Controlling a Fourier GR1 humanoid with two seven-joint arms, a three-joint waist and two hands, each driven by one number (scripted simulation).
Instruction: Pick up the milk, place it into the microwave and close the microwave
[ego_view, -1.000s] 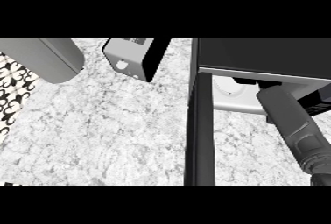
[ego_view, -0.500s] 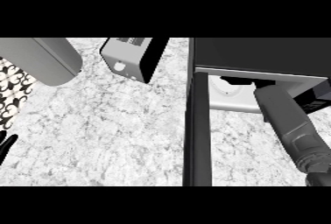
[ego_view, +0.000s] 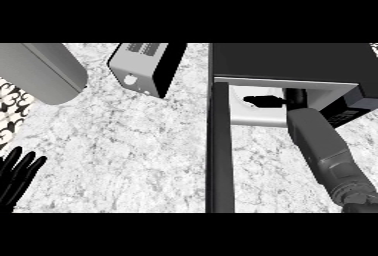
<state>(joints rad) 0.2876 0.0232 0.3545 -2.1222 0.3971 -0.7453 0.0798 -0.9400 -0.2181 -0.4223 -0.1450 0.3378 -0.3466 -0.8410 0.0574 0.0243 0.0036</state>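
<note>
The microwave (ego_view: 295, 62) stands at the upper right, a dark box with its pale cavity showing below the top. Its open door (ego_view: 220, 150) appears edge-on as a dark vertical bar running down the middle of the view. My right forearm reaches up from the lower right into the cavity, and my right hand (ego_view: 264, 100) is inside it, mostly hidden by the microwave's top. No milk can be made out; anything in that hand is hidden. My left hand (ego_view: 18, 176) rests open at the lower left edge, fingers up.
A toaster (ego_view: 144, 67) stands on the marble counter (ego_view: 125, 150) at top centre, just left of the microwave. A grey rounded object (ego_view: 40, 70) lies at the upper left, with a black-and-white patterned thing (ego_view: 10, 112) below it at the left edge.
My left hand has come into view at the lower left edge. The view has shifted a little, so the counter objects sit further left. The right arm remains inside the microwave.
</note>
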